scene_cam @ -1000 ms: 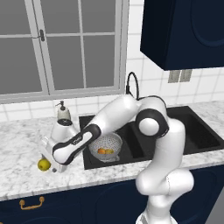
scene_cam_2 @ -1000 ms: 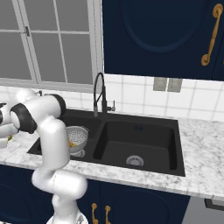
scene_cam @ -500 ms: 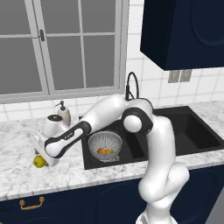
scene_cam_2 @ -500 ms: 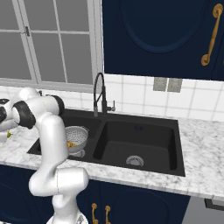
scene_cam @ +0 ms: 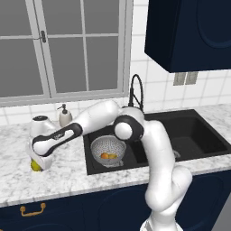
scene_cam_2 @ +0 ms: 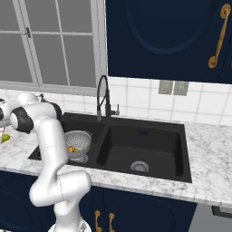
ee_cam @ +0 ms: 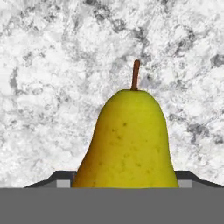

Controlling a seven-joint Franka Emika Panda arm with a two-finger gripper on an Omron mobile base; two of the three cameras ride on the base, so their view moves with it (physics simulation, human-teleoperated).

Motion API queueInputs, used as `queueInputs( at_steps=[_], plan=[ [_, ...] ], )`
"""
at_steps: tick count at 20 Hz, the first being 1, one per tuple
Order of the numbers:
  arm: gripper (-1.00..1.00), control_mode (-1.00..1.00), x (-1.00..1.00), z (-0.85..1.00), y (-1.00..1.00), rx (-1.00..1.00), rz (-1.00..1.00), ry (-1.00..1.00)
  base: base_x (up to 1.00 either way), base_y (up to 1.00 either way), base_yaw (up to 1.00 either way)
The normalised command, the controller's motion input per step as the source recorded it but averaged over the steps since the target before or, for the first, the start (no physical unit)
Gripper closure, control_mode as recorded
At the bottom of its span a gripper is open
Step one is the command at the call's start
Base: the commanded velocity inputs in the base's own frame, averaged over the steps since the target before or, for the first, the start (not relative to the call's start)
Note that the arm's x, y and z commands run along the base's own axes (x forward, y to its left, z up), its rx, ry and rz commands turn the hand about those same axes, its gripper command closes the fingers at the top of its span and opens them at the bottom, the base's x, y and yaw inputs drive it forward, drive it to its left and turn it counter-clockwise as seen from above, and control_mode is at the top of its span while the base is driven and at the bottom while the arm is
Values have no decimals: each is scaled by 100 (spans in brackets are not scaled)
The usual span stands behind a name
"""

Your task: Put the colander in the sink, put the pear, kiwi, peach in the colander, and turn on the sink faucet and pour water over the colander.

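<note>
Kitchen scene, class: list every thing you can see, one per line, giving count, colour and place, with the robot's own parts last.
pear: one, yellow-green, on the marble counter left of the sink, between the tool's fingertips
colander: one, white-grey, in the sink's left basin
fruits in the colander: orange and golden-tan, count unclear
sink: one, black, two basins
sink faucet: one, black, behind the sink
soap pump bottle: one, white, on the counter by the window
counter: one, grey-white marble
cabinets: dark blue, above and below
tool: one, white arm, down over the pear
</note>
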Motion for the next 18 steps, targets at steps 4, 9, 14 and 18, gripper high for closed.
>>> queueInputs(
  at_steps=[4,9,14,18],
  plan=[
    [100,-100,0,41,-95,-19,-9,-17,0,0,0],
    [100,-100,0,13,-100,-7,-13,-7,0,0,0],
    [100,-100,6,-1,-100,0,-18,5,0,0,0],
    [100,-100,34,-9,-100,0,-15,6,0,0,0]
  ],
)
